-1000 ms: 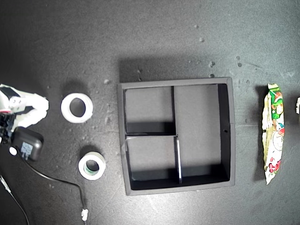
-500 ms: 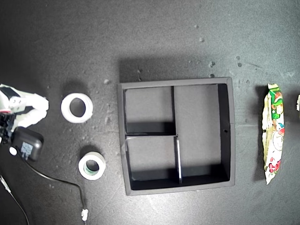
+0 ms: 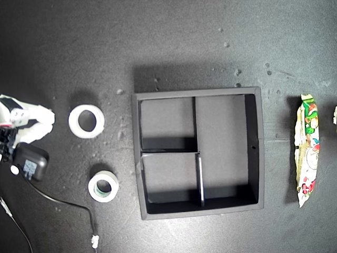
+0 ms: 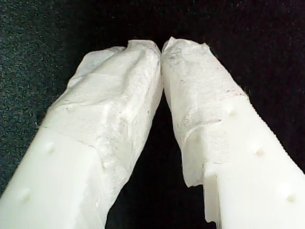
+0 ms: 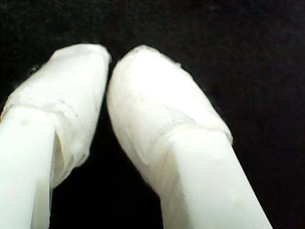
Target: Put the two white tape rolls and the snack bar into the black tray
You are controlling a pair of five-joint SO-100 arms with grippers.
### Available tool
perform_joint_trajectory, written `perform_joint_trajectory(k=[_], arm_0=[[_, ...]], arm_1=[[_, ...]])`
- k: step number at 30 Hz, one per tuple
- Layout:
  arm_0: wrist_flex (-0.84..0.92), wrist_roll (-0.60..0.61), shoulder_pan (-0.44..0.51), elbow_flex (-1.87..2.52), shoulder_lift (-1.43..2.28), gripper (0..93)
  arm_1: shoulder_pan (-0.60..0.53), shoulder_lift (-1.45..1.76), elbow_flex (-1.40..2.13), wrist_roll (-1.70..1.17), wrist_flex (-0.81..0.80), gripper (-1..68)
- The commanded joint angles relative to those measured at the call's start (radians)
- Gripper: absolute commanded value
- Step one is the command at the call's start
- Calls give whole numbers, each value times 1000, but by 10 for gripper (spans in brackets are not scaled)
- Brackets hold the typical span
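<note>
Tape rolls (image 3: 86, 121) look light, rigid: pinch a ring wall; first gripper (image 4: 162, 47) and second gripper (image 5: 108, 59) both pressed together, empty.

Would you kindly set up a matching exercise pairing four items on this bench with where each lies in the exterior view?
Things:
1. all-white tape roll
2. green-cored tape roll
3. snack bar
4. black tray

Places in the exterior view:
A. far right, lying lengthwise
B. centre, empty
C. left of the tray, upper
D. left of the tray, lower

Pairs: 1-C, 2-D, 3-A, 4-B
</note>
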Motion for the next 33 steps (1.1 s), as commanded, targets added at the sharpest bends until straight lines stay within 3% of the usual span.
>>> perform_joint_trajectory(k=[1, 13, 15, 20, 25, 30, 33], arm_0=[[35, 5, 8, 57, 51, 3], [35, 5, 8, 57, 51, 3], [35, -2, 8, 57, 51, 3], [41, -176, -25, 57, 51, 3], [26, -160, -109, 57, 49, 3], [-114, -215, -9, 51, 49, 0], [-242, -37, 38, 41, 48, 0]], arm_1=[[15, -8, 11, -57, 9, -2], [-32, -8, 11, 216, -150, -3], [-29, -8, 11, 149, -135, -3], [-29, -8, 11, -110, -132, -3], [-51, -8, 11, -399, -244, -3], [-69, -8, 11, -500, -327, -2], [-51, -8, 11, -479, -339, -2]])
